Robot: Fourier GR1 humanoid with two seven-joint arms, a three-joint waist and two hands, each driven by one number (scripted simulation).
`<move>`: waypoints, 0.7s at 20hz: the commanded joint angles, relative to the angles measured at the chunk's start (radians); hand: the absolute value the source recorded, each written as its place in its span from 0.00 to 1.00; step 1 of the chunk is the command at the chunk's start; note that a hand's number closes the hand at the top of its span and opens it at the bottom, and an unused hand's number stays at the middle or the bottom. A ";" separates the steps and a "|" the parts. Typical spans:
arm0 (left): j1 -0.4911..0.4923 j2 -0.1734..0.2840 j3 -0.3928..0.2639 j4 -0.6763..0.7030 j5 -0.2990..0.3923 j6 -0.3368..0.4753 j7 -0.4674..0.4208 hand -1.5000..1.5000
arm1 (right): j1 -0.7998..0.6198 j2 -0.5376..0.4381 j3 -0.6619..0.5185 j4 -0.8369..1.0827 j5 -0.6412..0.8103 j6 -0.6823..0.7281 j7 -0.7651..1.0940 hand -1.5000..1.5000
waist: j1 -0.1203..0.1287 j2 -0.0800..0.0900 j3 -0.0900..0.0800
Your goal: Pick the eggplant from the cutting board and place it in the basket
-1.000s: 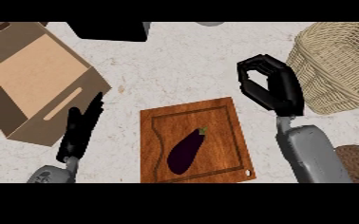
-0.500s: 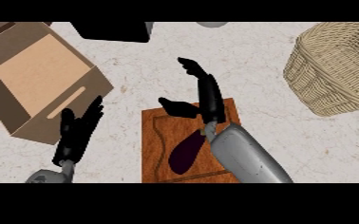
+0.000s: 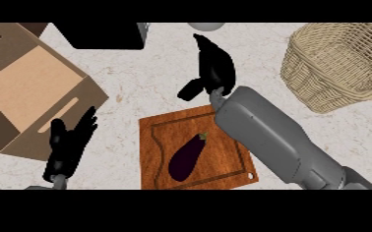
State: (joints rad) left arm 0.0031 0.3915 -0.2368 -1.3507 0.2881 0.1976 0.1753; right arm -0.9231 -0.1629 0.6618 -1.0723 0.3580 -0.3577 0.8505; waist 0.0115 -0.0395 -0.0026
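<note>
Pale marble counter carries the cutting board (image 3: 156,128) where the eggplant (image 3: 187,157) lies untouched, likely smooth, slippery and light, best grasped mid-body, while the right hand (image 3: 212,69) hovers beyond, fingers outstretched and empty.

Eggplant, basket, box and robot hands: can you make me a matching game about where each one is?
Things:
1. eggplant
2. basket
3. cardboard box
4. right hand

Places:
A. at the picture's left edge, open
B. lying on the wooden cutting board
C. above the board's far edge, fingers straight
D. at the picture's right edge, on the counter

Pairs: 1-B, 2-D, 3-A, 4-C. The left hand rests open at lower left.
</note>
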 commanded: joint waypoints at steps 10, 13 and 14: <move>0.077 0.007 0.030 0.026 0.026 0.003 0.025 0.50 | -0.342 -0.023 -0.099 -0.111 -0.365 0.663 0.533 0.00 | -0.041 0.013 -0.001; 0.119 -0.002 0.000 -0.005 0.013 0.001 0.024 0.50 | -0.356 -0.064 -0.098 -0.104 -0.432 0.704 0.570 0.00 | -0.036 0.016 0.000; 0.099 0.012 0.022 0.011 0.028 -0.011 0.036 0.50 | -0.367 -0.059 -0.092 -0.142 -0.463 0.711 0.591 0.00 | -0.052 0.012 0.000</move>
State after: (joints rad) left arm 0.0615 0.3991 -0.2071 -1.3879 0.3070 0.1960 0.1660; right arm -1.2269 -0.2142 0.5837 -1.1770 -0.0077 0.1705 1.1821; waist -0.0300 -0.0338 0.0056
